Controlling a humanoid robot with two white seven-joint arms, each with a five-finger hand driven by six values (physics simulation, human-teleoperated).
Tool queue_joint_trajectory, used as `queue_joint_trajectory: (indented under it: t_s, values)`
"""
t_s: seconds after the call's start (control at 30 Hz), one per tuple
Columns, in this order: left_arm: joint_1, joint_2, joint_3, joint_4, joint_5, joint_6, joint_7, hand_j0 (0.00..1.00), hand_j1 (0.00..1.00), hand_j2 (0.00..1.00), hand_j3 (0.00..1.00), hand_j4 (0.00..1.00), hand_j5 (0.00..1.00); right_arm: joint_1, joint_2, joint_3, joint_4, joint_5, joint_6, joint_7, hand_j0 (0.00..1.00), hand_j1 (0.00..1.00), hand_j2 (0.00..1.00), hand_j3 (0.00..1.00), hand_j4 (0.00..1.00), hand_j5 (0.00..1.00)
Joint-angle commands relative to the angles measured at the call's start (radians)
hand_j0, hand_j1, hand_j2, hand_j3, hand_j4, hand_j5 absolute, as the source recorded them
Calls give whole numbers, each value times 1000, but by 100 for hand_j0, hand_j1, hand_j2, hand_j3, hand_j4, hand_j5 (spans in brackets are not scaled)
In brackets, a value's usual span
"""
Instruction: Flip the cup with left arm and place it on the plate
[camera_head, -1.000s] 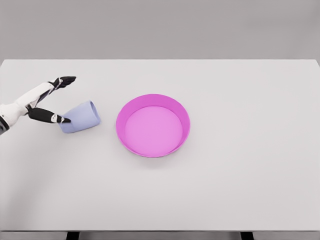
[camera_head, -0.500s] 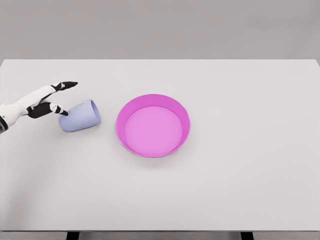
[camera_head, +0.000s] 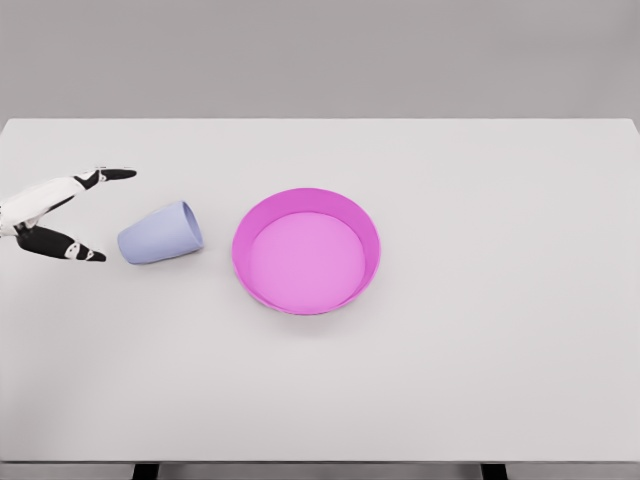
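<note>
A pale lavender cup (camera_head: 160, 233) lies on its side on the white table, left of a magenta plate (camera_head: 306, 251) with a raised rim. My left hand (camera_head: 85, 215) comes in from the left edge, just left of the cup and apart from it. Its fingers (camera_head: 110, 174) and thumb are spread wide and hold nothing. The right arm does not show.
The white table (camera_head: 480, 330) spans the whole view, with its front edge at the bottom. A grey wall stands behind it.
My left hand has pulled back to the left, away from the cup's base, and its fingers have spread wide again. The cup and plate have not moved.
</note>
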Motion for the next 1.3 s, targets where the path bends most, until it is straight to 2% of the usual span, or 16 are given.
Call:
queue_joint_trajectory:
  t_s: [0.0,0.07,0.3,0.4,0.7,0.87,1.03,1.07,1.13,1.27]
  values:
    - [0,9,-2,-30,8,-1,1,100,100,100,100,100,100,0,0,0,0,0,0,0,100,100,100,100,100,100]
    - [2,13,-2,-55,10,0,1,100,100,100,100,100,100,0,0,0,0,0,0,0,100,100,100,100,100,100]
    - [2,-6,-19,-47,7,65,-1,100,100,100,100,100,100,0,0,0,0,0,0,0,100,100,100,100,100,100]
    - [-6,-63,-20,-50,15,88,-1,100,100,100,100,100,100,0,0,0,0,0,0,0,100,100,100,100,100,100]
    - [-9,-136,-33,-47,13,149,-1,100,100,100,100,100,100,0,0,0,0,0,0,0,100,100,100,100,100,100]
    - [-11,-141,-47,-50,10,175,-1,100,100,100,100,100,100,0,0,0,0,0,0,0,100,100,100,100,100,100]
    - [-51,-156,-88,-23,2,192,-1,100,100,100,100,100,100,0,0,0,0,0,0,0,100,100,100,100,100,100]
    - [-58,-158,-97,-18,-5,192,-1,100,100,100,100,100,100,0,0,0,0,0,0,0,100,100,100,100,100,100]
    - [-69,-179,-99,-12,-80,212,-1,100,100,100,100,100,100,0,0,0,0,0,0,0,100,100,100,100,100,100]
    - [-72,-190,-99,-7,-122,215,-1,100,100,100,100,100,100,0,0,0,0,0,0,0,100,100,100,100,100,100]
